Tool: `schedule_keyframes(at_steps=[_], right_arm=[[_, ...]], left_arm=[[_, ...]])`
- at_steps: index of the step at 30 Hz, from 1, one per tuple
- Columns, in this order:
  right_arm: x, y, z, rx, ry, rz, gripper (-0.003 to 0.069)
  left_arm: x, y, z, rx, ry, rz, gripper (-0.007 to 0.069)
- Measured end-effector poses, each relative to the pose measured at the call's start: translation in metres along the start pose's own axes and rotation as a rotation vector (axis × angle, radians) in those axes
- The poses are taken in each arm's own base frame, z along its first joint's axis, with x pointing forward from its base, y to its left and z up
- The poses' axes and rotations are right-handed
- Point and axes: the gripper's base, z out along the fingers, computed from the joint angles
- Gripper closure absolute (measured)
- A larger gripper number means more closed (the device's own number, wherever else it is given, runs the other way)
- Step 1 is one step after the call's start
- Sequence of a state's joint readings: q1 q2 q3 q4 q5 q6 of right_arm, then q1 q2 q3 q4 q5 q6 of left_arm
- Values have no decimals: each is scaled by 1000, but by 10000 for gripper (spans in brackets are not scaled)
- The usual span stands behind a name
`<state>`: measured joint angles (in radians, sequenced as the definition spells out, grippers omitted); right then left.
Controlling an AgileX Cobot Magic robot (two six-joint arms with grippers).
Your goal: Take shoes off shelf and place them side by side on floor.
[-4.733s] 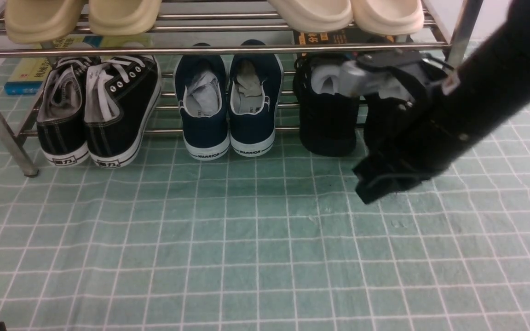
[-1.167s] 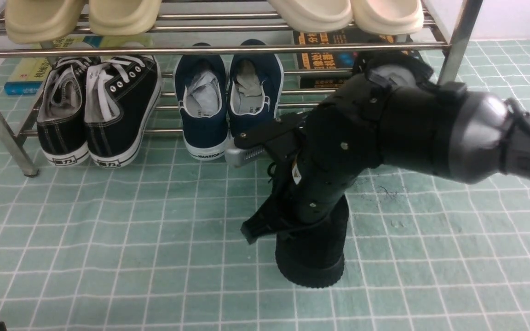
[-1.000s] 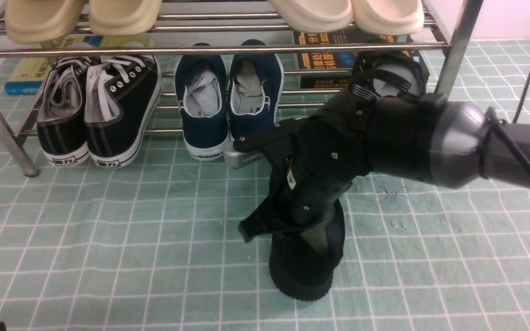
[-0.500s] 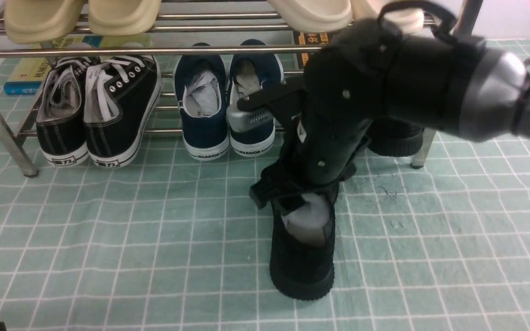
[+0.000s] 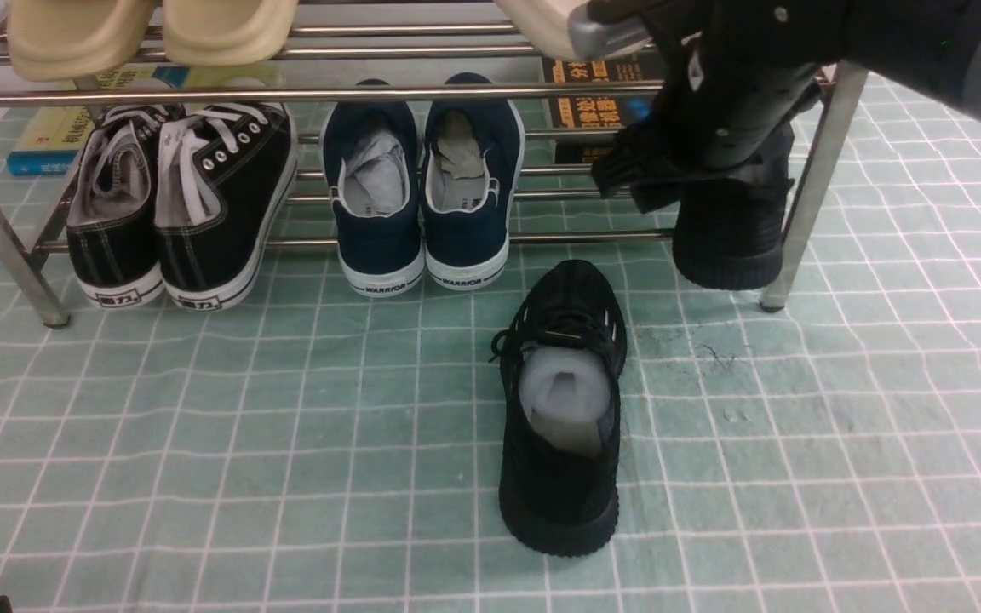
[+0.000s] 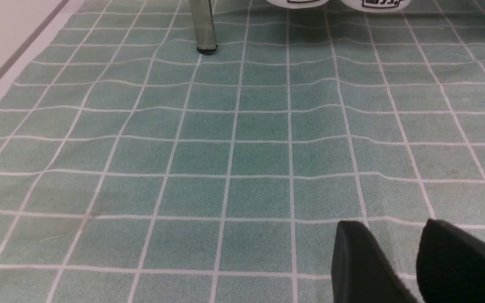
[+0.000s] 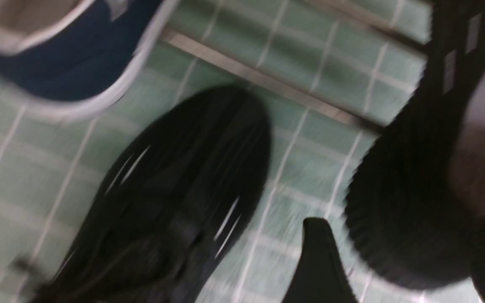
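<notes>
One all-black knit shoe stands on the pale green gridded floor, toe toward the shelf, white stuffing showing. The right wrist view shows it blurred. The second black shoe rests on the shelf's lower tier at the far right, heel over the front bar. My right gripper hangs open just in front of and above that shoe's heel, holding nothing; one finger shows beside the heel. My left gripper hovers low over bare floor, fingers apart and empty.
Black canvas sneakers and navy shoes fill the lower tier's left and middle. Beige slippers sit on the upper tier. Books lie behind. The steel shelf leg stands right beside the second black shoe.
My right gripper opened and let go of the black shoe, leaving it on the floor. The arm then rose and swung back right toward the shoe on the shelf.
</notes>
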<state>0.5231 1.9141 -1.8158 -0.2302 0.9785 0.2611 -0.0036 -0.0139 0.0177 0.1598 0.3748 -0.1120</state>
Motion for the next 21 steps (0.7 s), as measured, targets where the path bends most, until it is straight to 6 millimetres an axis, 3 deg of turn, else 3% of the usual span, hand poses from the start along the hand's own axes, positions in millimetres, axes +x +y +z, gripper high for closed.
schedule_keyframes(at_steps=[7,15,18,19,20,21], right_arm=[[-6,-26,37,29,-49,46,188],[1,-28,77,41,-8,38,202],[3,-28,81,40,5,41,264],[2,-27,78,38,13,38,340],[3,-27,78,38,16,39,351],[2,-25,73,40,30,16,455]], left_arm=[[0,0,0,0,0,0,383],[0,0,0,0,0,0,383],[0,0,0,0,0,0,383],[0,0,0,0,0,0,383],[0,0,0,0,0,0,383],[0,0,0,0,0,0,383]])
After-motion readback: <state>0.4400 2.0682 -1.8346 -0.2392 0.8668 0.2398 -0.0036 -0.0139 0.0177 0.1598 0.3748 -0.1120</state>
